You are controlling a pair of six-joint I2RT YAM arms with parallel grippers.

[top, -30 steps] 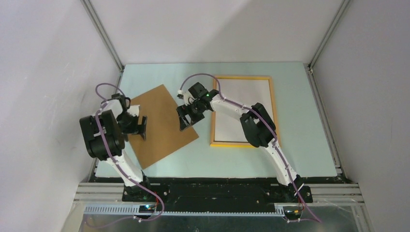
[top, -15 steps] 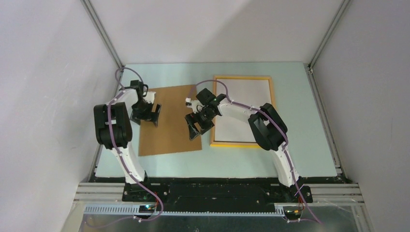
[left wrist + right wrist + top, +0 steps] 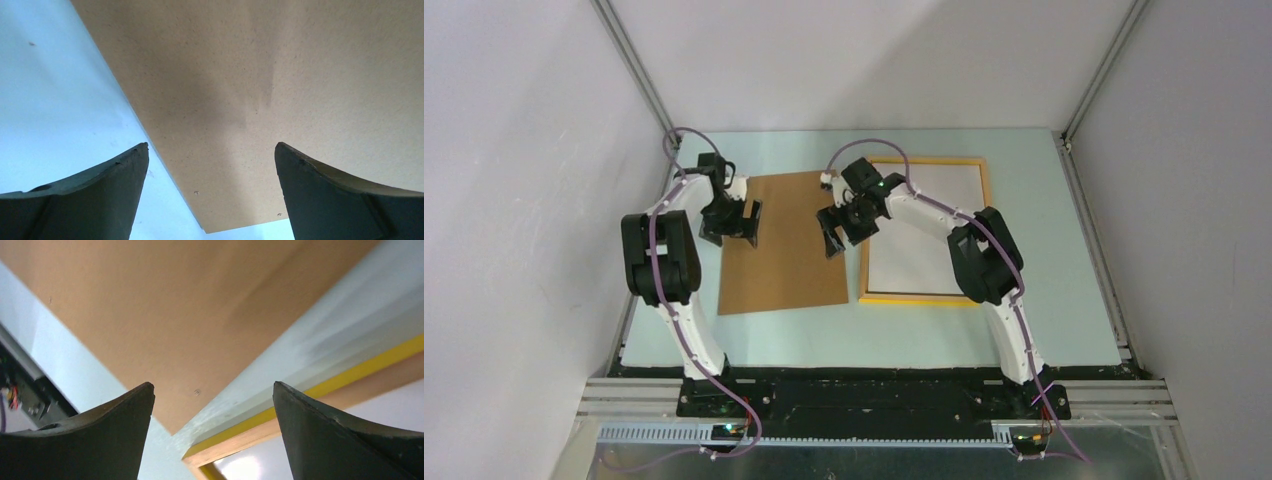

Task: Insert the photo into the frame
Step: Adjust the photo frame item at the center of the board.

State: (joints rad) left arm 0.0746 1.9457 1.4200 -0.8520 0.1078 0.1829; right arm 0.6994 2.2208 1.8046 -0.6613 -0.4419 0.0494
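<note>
The frame [image 3: 924, 298], thin yellow-orange wood, lies flat at the table's right centre, and its inside shows plain white. The photo's dark printed side is out of view. A plain brown backing board [image 3: 784, 250] lies left of the frame, its edges roughly parallel to it. My left gripper [image 3: 734, 232] hangs open over the board's left edge [image 3: 165, 150]. My right gripper [image 3: 836, 235] is open above the narrow gap between the board's right edge [image 3: 150, 305] and the frame's left rail [image 3: 350, 374]. Nothing sits between either pair of fingers.
The pale blue-green table [image 3: 1024, 330] is boxed in by white walls with aluminium posts at the back corners. A black rail [image 3: 874, 375] runs along its near edge by the arm bases. The board's near left corner lies well in from the table's left edge.
The board has turned from a skewed lie to square beside the frame. Both grippers moved toward the far side, the left one also rightward. Both stayed open.
</note>
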